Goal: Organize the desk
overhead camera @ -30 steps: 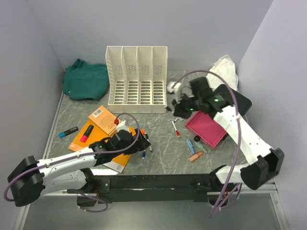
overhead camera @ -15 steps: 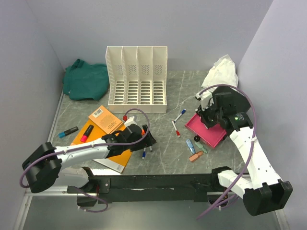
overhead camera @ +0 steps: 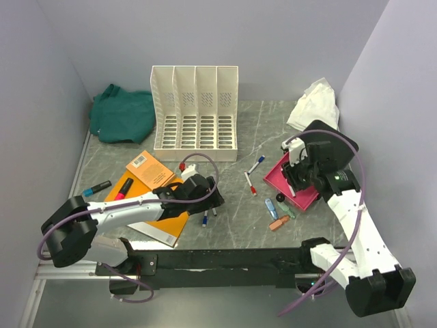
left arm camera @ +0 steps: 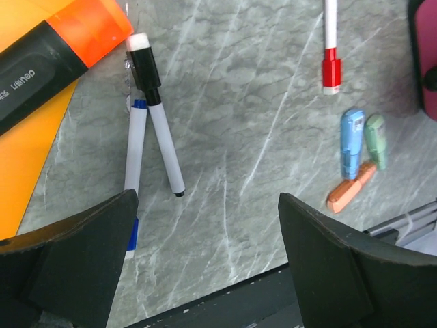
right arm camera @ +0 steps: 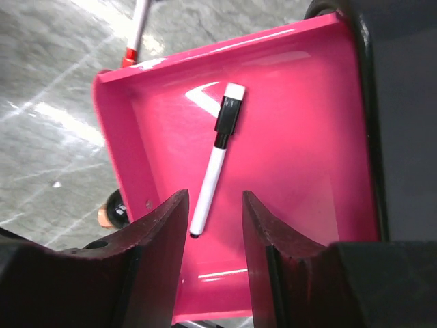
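Left gripper (left arm camera: 206, 201) low, wide apart above pens (left arm camera: 162, 147), right gripper (right arm camera: 215, 198) slightly apart over pink tray (right arm camera: 300, 137)

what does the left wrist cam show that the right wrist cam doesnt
Only the left wrist: an orange highlighter on an orange notebook, a loose black-capped marker beside a blue-capped marker, and three small blue, green and orange pieces. Only the right wrist: a second black-capped marker lying inside the pink tray. Both: the red-capped marker, part of the pink tray, and the veined desk.
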Action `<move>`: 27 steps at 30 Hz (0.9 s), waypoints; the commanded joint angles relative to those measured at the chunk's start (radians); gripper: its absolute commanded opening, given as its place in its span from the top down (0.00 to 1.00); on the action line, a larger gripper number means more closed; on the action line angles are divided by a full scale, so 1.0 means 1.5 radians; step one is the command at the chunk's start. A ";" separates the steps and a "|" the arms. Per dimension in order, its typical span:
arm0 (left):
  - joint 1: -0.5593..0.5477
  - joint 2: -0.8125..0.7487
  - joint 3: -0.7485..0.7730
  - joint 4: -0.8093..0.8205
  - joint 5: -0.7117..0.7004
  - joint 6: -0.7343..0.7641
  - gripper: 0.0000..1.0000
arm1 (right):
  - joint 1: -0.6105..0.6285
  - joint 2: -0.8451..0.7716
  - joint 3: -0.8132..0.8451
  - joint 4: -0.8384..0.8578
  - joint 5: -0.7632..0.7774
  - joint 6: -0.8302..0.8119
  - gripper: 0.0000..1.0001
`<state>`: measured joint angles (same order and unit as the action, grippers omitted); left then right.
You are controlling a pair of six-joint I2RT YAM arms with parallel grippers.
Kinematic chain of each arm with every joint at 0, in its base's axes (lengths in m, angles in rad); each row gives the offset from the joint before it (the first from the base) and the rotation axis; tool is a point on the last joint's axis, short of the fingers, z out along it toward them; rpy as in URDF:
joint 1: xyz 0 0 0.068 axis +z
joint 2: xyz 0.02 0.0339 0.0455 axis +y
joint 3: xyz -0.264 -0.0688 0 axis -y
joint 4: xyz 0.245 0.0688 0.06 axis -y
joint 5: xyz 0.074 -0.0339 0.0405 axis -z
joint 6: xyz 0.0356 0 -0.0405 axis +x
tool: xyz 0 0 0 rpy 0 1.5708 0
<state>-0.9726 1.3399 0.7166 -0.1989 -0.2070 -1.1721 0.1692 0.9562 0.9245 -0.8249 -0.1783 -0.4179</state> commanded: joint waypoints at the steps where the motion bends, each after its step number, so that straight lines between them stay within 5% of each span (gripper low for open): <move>1: -0.010 0.019 0.038 -0.006 -0.015 -0.008 0.10 | -0.026 -0.041 0.029 -0.008 -0.094 -0.009 0.55; 8: -0.018 0.071 0.074 -0.024 -0.029 0.001 0.12 | -0.093 -0.104 0.017 -0.021 -0.328 -0.037 0.53; 27: -0.021 0.276 0.202 -0.165 -0.113 -0.030 0.47 | -0.174 -0.183 -0.049 0.019 -0.387 -0.017 0.47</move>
<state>-1.0004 1.7031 0.9897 -0.3901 -0.3412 -1.2156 -0.0814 0.7029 0.8558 -0.8265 -0.7273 -0.4461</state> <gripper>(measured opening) 0.553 0.525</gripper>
